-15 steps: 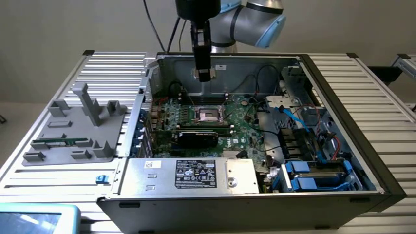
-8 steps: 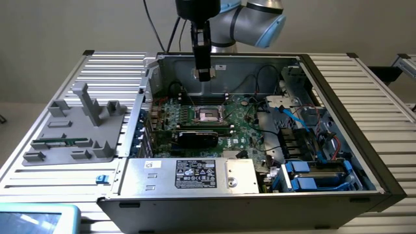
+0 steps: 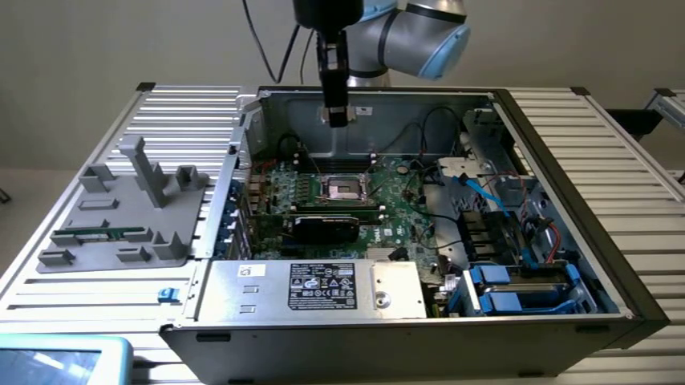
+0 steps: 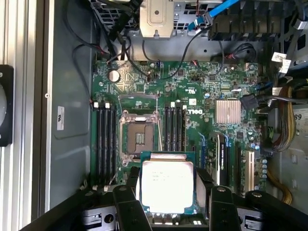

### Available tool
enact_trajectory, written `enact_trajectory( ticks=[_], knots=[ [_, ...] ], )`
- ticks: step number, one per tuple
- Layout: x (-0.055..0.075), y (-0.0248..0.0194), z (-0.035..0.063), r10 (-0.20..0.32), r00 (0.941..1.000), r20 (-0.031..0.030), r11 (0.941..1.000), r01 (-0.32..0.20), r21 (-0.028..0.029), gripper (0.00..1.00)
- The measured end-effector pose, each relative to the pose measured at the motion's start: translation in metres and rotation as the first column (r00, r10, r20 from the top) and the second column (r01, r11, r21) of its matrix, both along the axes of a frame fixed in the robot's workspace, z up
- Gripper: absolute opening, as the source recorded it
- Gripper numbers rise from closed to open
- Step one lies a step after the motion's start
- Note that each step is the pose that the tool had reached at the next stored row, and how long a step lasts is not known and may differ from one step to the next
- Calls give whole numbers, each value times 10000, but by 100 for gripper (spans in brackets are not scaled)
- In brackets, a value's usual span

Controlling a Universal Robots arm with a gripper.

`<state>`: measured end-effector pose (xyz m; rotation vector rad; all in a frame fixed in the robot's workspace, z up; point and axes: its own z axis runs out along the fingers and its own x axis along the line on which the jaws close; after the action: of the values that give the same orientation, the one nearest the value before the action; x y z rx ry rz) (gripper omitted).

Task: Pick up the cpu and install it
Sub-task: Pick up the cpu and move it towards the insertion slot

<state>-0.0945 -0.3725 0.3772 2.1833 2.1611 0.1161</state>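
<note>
The claw (image 3: 338,119) hangs over the open case (image 3: 412,108), its fingers (image 4: 126,204) spread wide yet clamped on opposite edges of the cpu (image 4: 166,185), which sits clear above the board (image 4: 202,86). The step in hand, I'd say, is carrying the chip to the socket (image 3: 345,189), at six o'clock from the claw in the exterior view. Seating it would call for squaring its edges with the frame and a level, gentle descent. The board reads "DELL"; the cpu's print is too faint to read.
</note>
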Motion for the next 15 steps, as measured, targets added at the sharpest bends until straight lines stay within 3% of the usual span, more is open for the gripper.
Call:
enact_trajectory(
  ticks=[15],
  knots=[
    [79,296,-89,1,10000,6,9997,-1,261,54]
  ],
)
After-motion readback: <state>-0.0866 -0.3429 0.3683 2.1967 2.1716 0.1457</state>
